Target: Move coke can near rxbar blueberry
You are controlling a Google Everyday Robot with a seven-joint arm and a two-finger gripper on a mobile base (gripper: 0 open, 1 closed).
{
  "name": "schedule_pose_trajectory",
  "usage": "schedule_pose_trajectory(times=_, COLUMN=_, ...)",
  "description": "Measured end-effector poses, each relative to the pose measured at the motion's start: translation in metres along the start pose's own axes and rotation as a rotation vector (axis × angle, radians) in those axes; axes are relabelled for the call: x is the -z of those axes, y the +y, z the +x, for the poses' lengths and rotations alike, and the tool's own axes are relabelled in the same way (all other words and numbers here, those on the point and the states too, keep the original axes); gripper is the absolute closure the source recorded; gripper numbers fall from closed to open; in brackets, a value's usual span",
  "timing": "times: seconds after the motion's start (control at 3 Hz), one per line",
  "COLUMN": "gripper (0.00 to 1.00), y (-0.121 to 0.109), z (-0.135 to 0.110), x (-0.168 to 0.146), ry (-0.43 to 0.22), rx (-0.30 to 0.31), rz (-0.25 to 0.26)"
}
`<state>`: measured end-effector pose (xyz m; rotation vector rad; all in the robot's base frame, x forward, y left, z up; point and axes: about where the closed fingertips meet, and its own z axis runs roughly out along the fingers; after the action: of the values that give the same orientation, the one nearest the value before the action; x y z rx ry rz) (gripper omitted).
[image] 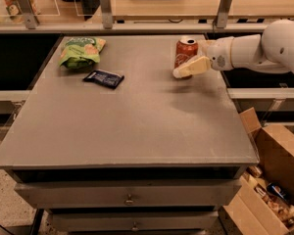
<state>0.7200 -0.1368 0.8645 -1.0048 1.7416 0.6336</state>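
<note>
The coke can [187, 49], red-orange with a silver top, stands upright near the far right of the grey table [137, 126]. My gripper [184, 64] reaches in from the right on a white arm [264, 48]. It is open, and its near cream finger [192, 67] lies across the front of the can's lower part. The far finger is hidden behind the can. The rxbar blueberry [104, 78], a flat dark navy bar, lies on the table's left part, well to the left of the can.
A crinkled green snack bag [81, 51] lies just behind the bar at the far left. Open cardboard boxes [277, 180] stand on the floor to the right of the table. A shelf with metal posts [106, 6] runs behind the table.
</note>
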Motion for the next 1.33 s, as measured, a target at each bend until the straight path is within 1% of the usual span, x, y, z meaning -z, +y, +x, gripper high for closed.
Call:
schedule_pose_trajectory(times=0.33, gripper=0.00, y=0.003, z=-0.012, x=-0.012, ry=-0.051, rx=0.003, rz=-0.020)
schedule_pose_trajectory(times=0.67, gripper=0.17, y=0.009, z=-0.022, x=-0.022, ry=-0.085, rx=0.011, rz=-0.038)
schedule_pose_trajectory(times=1.33, gripper=0.64, y=0.012, z=-0.023, x=-0.028, ry=-0.085, rx=0.011, rz=-0.048)
